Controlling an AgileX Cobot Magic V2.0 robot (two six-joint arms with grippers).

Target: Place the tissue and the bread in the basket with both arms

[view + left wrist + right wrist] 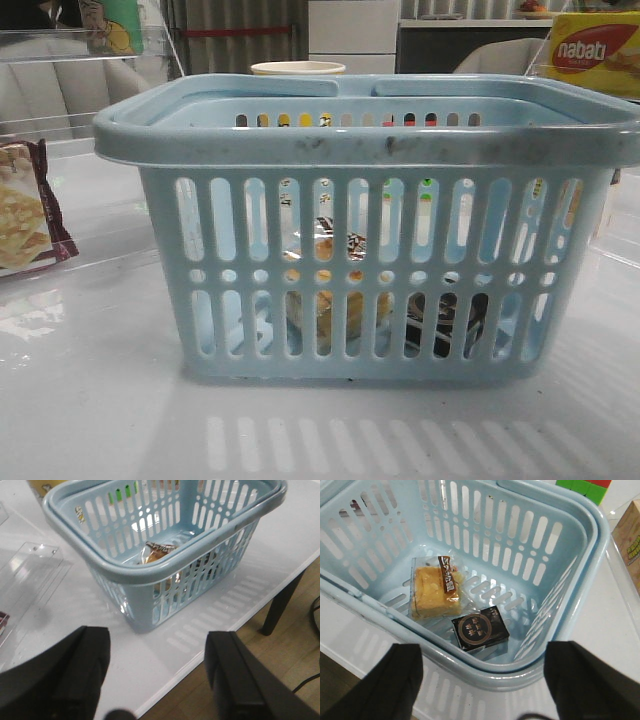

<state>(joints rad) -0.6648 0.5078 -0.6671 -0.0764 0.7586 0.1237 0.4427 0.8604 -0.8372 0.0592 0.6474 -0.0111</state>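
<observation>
The light-blue basket (365,140) stands mid-table and fills the front view. Inside it lie the wrapped golden-brown bread (434,590) and, beside it, the small black tissue packet (480,628). Both show dimly through the slots in the front view, the bread (335,300) left of the tissue (445,315). In the left wrist view the bread (157,552) shows on the basket (135,572) floor. My left gripper (157,680) is open and empty over the table near its front edge, away from the basket. My right gripper (482,680) is open and empty above the basket's rim (485,672).
A maroon-edged cracker bag (25,215) lies at the left. A yellow nabati box (597,52) stands at the back right, a cup (298,68) behind the basket. Clear acrylic sheets (30,570) lie left of the basket. The table's front edge (225,635) drops to wooden floor.
</observation>
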